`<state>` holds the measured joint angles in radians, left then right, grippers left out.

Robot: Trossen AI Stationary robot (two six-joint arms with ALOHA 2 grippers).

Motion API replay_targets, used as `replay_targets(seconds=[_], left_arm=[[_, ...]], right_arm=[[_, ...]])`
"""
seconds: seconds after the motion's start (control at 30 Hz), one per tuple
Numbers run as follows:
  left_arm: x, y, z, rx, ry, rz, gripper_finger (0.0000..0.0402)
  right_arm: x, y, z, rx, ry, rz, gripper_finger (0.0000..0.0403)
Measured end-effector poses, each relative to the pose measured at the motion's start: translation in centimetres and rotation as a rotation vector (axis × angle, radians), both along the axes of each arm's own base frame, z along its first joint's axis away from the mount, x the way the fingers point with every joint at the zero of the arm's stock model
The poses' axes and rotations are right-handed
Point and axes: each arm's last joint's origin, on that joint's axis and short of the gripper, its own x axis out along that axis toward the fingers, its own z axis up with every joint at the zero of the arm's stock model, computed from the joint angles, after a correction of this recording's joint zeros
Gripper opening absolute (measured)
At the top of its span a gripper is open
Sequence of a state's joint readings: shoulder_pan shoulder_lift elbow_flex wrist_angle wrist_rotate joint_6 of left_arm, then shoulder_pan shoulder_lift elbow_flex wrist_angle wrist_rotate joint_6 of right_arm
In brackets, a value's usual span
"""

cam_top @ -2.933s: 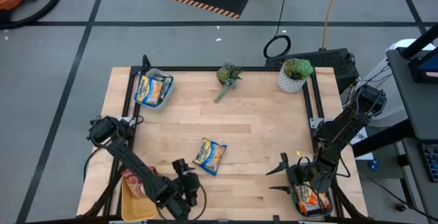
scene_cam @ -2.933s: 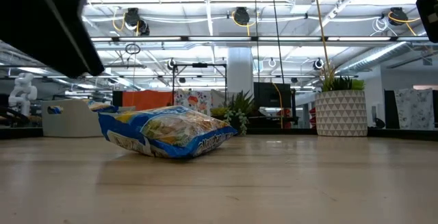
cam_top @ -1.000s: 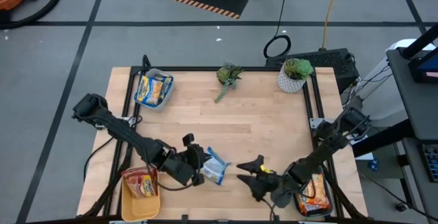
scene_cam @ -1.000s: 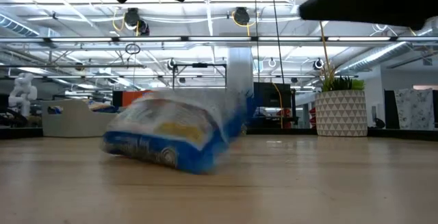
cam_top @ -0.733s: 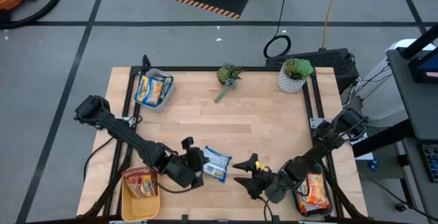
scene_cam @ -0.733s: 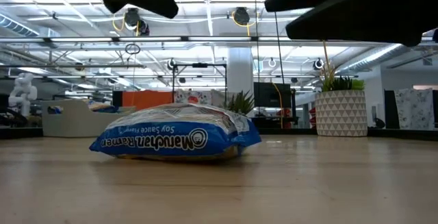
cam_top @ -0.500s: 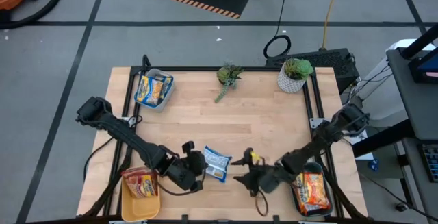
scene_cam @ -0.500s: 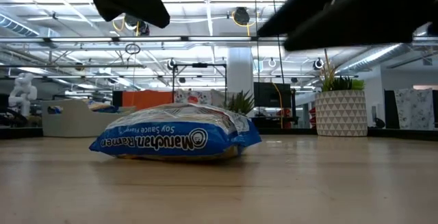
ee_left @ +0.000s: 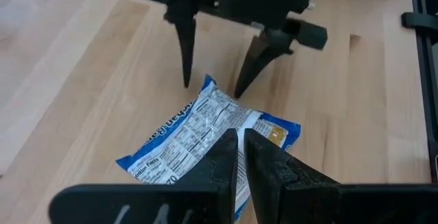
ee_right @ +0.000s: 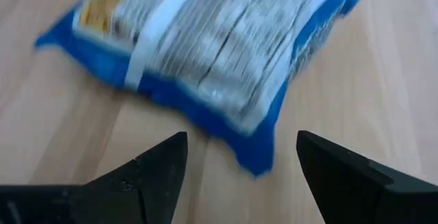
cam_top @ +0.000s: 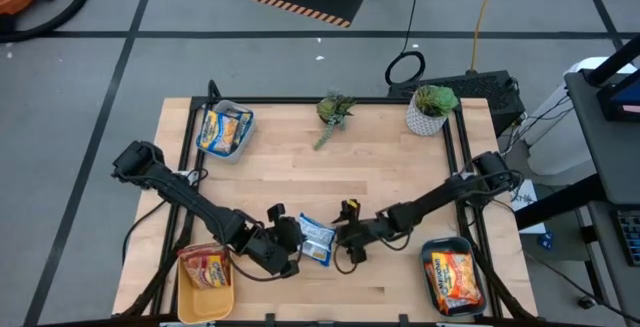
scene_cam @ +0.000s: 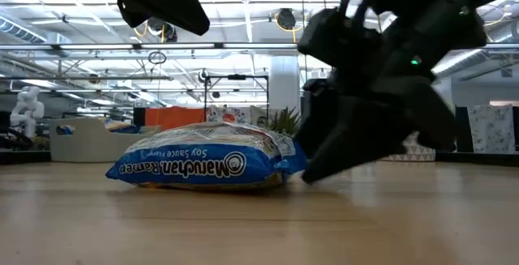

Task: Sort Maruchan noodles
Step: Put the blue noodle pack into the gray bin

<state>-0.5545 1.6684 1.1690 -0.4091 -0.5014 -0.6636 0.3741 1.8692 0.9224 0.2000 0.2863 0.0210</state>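
One blue Maruchan noodle packet (cam_top: 317, 239) lies flat on the wooden table, printed back up (ee_left: 198, 131). My left gripper (cam_top: 298, 240) hangs shut just above it (ee_left: 239, 136), clear of it in the low view (scene_cam: 154, 2). My right gripper (cam_top: 341, 239) is open and low at the packet's right end (scene_cam: 312, 172). Its two fingertips (ee_left: 212, 90) stand either side of a packet corner. No touch shows in the right wrist view (ee_right: 241, 140).
A grey bin (cam_top: 224, 130) holding blue-and-yellow packets stands at the far left. A yellow bin (cam_top: 205, 272) with red packets is near left, and a dark bin (cam_top: 455, 277) with orange packets near right. One potted plant and one loose plant are along the far edge.
The blue packet, tipped and in motion a second ago, has dropped and lies flat with its back up. My right gripper has swung from the near right bin toward the table's left, sunk and rolled, and now stands open at the packet's right end.
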Motion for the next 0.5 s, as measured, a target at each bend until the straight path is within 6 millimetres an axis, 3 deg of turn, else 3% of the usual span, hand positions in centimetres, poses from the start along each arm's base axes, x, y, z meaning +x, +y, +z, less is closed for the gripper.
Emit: replay_targets(seconds=[0.23,0.5], left_arm=[[-0.04,0.01,-0.03,-0.005,0.003,0.008,0.0030],[-0.04,0.01,-0.03,-0.018,0.000,0.022,0.0031]], right_arm=[[1.05,-0.12,-0.84,0.088,-0.049,0.043,0.0232],[0.94,-0.12,-0.29,0.078,-0.053,0.078,0.0087]])
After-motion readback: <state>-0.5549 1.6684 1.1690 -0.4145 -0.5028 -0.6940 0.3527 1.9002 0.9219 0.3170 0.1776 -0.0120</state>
